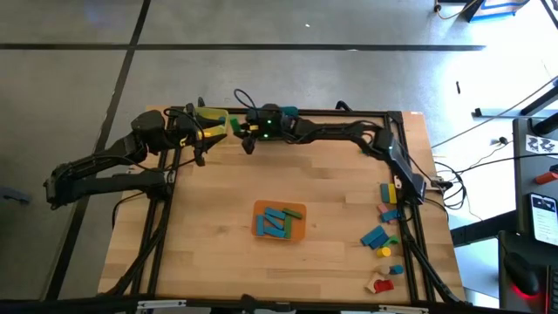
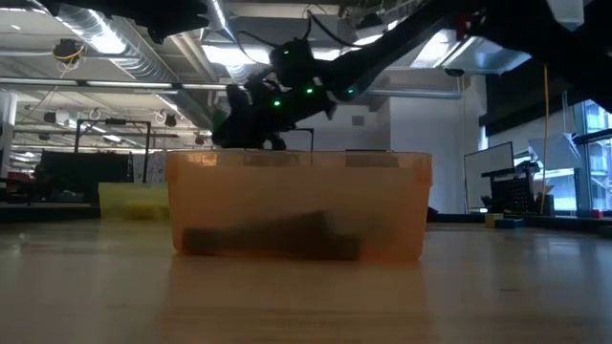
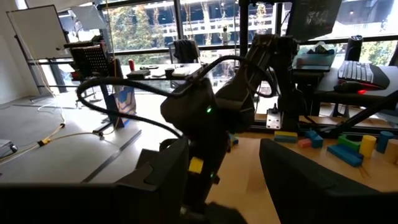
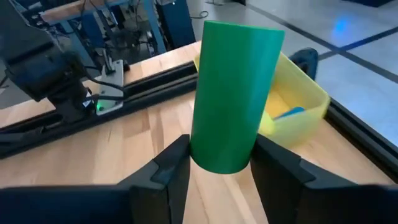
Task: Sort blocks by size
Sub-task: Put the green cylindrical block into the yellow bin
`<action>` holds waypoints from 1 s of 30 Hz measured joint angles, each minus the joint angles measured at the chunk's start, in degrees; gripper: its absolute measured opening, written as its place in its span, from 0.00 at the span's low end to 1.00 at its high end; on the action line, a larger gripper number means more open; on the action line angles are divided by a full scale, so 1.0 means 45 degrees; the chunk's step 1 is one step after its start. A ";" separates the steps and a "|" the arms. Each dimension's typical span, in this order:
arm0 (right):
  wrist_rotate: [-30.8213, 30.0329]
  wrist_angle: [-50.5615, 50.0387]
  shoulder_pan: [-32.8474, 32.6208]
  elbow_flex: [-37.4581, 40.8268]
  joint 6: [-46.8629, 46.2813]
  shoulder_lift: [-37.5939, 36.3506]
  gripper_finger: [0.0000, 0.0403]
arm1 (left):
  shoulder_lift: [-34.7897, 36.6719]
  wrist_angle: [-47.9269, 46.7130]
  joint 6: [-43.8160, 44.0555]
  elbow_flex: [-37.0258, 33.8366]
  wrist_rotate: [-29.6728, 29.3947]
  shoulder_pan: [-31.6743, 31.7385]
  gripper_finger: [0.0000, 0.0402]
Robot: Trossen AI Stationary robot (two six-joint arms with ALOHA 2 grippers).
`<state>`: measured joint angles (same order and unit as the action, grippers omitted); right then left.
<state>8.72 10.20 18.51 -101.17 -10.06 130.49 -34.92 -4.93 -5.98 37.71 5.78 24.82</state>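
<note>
The right arm reaches along the far edge of the table, and its gripper is closed on a green cylinder block. The left gripper waits near the far-left corner, fingers apart

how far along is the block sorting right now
Partly done. Several blue and green blocks already lie in the orange bin, and a blue one is in the yellow bin. In hand: the right gripper holds a green cylinder beside the yellow bin. The left gripper is open and empty near it. Left: a scatter of loose blocks by the table's right edge.
</note>
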 joint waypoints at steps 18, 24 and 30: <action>-0.0127 -0.0288 -0.0040 -0.5863 -0.0045 0.4093 0.38 | -0.0015 0.0005 0.0000 0.0000 0.0000 0.0005 0.45; -0.0685 -0.0191 -0.0035 -0.7441 -0.0047 0.5274 0.38 | -0.0015 0.0010 0.0000 0.0000 0.0000 0.0004 0.45; -0.2061 0.0747 -0.0017 -0.7347 0.0029 0.5446 0.38 | -0.0015 0.0019 0.0000 0.0000 -0.0005 0.0005 0.45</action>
<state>-0.56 13.57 18.43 -134.23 -9.93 155.00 -34.98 -4.84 -5.98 37.71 5.76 24.84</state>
